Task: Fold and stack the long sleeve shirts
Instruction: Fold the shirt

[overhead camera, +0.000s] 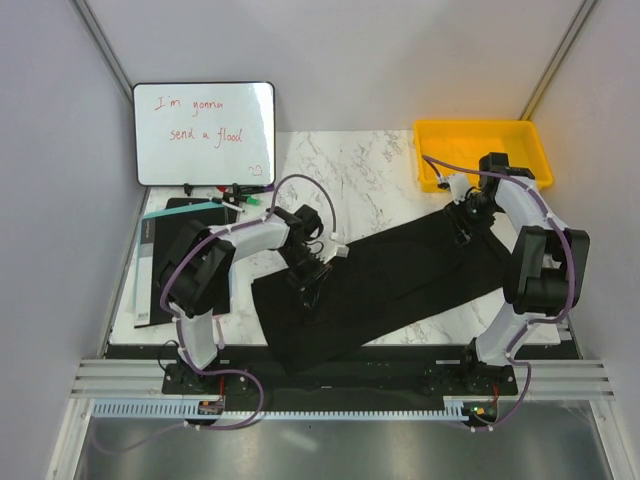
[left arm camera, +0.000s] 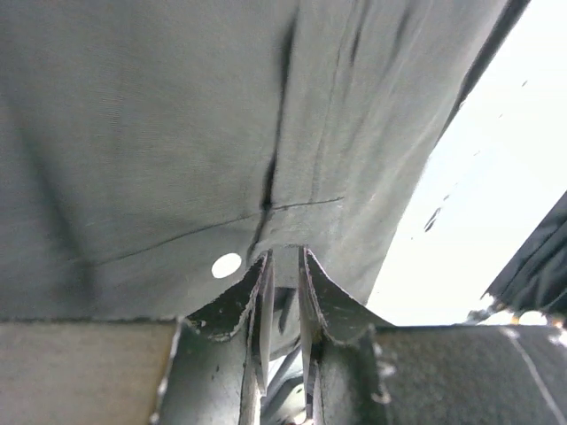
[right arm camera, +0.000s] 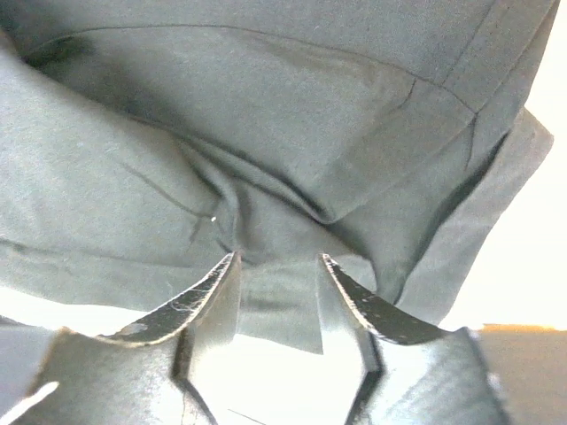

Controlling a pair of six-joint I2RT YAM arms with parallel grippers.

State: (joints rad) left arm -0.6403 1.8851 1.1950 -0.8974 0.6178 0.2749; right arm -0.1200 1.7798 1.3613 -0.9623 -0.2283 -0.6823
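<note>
A black long sleeve shirt (overhead camera: 380, 285) lies spread slantwise across the marble desk (overhead camera: 350, 175), running from the near left edge toward the yellow bin (overhead camera: 470, 128). The left pincer (overhead camera: 305, 292) stands nearly closed at a hem beside a pale button (left arm camera: 226, 264); whether it pinches cloth cannot be told. The right pincer (overhead camera: 463, 232) is released, jaws apart over bunched fabric at the shirt's far end.
</note>
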